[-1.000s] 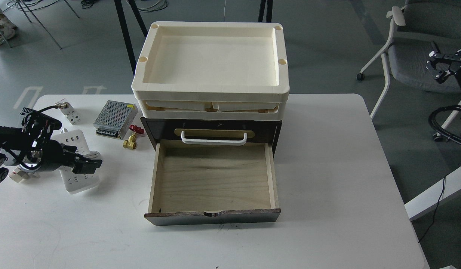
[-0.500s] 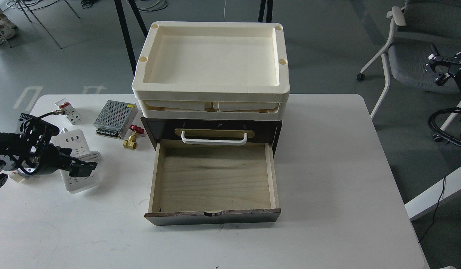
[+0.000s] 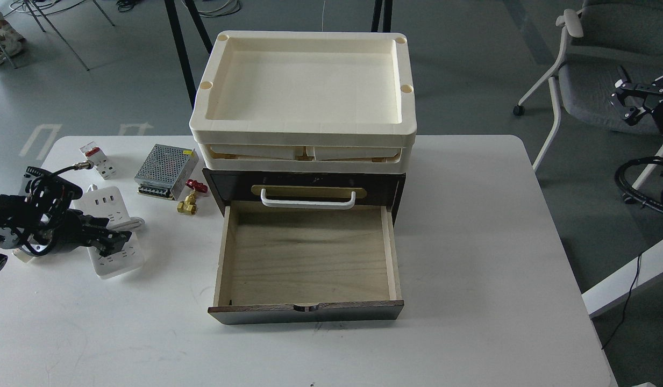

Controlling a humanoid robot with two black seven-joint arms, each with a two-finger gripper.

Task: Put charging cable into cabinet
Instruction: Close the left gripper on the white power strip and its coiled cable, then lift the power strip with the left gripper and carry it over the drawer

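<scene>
While the left gripper (image 3: pixel 113 242) hangs low over the charging cable (image 3: pixel 112 232), its dark fingers sit right on top of the white strip, and from where one stands it cannot be told how far apart they are or whether they have closed on anything. That strip lies flat on the worktop (image 3: pixel 471 258) at the left, its USB end toward the back, with a loop of white cord showing at its right side. Just behind it sit a small white-and-red breaker block (image 3: pixel 97 159), a perforated metal power-supply box (image 3: pixel 166 171) and a brass valve with a red handle (image 3: pixel 190 197), all apart from one another. To the right of these stands the cabinet (image 3: pixel 304 185), its drawer (image 3: pixel 307 258) pulled fully out, the light wood bottom bare. A white bar handle (image 3: pixel 307 198) on brass sits above the drawer, and cream trays (image 3: pixel 304 88) are stacked on top. Far off to the right, the right gripper (image 3: pixel 632 102) is raised beside a grey chair (image 3: pixel 605 70), fingers parted and holding nothing.
</scene>
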